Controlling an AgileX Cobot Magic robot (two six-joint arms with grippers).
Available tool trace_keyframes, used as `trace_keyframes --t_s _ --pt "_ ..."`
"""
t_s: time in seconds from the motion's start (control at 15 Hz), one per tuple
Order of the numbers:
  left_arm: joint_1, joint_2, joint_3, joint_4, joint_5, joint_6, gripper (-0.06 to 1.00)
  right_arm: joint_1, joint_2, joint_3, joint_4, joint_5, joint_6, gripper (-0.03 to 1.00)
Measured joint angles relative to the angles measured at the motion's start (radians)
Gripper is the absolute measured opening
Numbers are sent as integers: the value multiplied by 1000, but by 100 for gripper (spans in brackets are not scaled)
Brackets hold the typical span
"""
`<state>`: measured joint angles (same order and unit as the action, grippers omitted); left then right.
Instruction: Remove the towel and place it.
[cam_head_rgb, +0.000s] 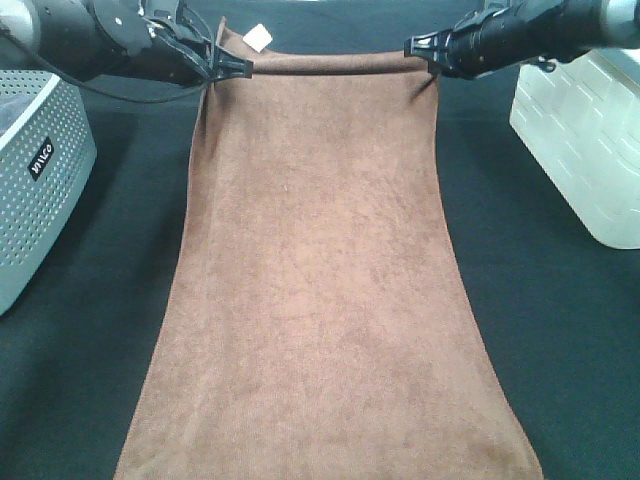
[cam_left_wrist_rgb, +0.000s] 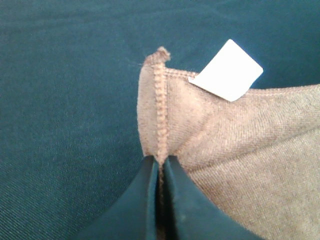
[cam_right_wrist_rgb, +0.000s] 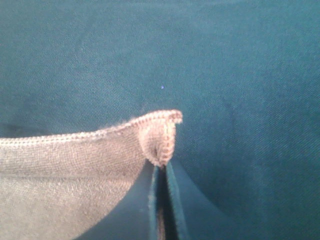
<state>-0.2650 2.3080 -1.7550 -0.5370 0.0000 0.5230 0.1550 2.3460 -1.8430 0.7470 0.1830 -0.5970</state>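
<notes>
**Towel held by two far corners**

Brown towel (cam_head_rgb: 320, 290) hangs stretched between both arms above the black surface (cam_head_rgb: 560, 330). Left claw (cam_head_rgb: 238, 68) pinches one far corner beside the white tag (cam_head_rgb: 259, 38); right claw (cam_head_rgb: 415, 46) pinches the other. Near edge runs out of view, possibly resting. Grey basket (cam_head_rgb: 40, 190) and white bin (cam_head_rgb: 585, 140) flank it.

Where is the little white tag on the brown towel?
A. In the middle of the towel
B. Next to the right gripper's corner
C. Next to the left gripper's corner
C: the white tag sits on the towel edge right beside the left gripper pinching that corner.
</notes>
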Motion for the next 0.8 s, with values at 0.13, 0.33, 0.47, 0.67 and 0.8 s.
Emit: trace_keyframes --t_s 0.13,0.33,0.47,0.67,0.8 --pt "0 12 0 2 -9 0 0 1 18 -11 0 -1 0 1" --pt "0 58 0 6 -64 0 0 2 83 -87 0 -1 0 1" --pt "-2 87 -6 6 -96 0 0 2 113 -102 0 -1 0 1" --pt "-3 146 -54 6 -106 0 0 2 147 -107 0 -5 -1 1" --pt "-3 194 -97 6 -109 -12 0 2 174 -118 0 -6 -1 1"
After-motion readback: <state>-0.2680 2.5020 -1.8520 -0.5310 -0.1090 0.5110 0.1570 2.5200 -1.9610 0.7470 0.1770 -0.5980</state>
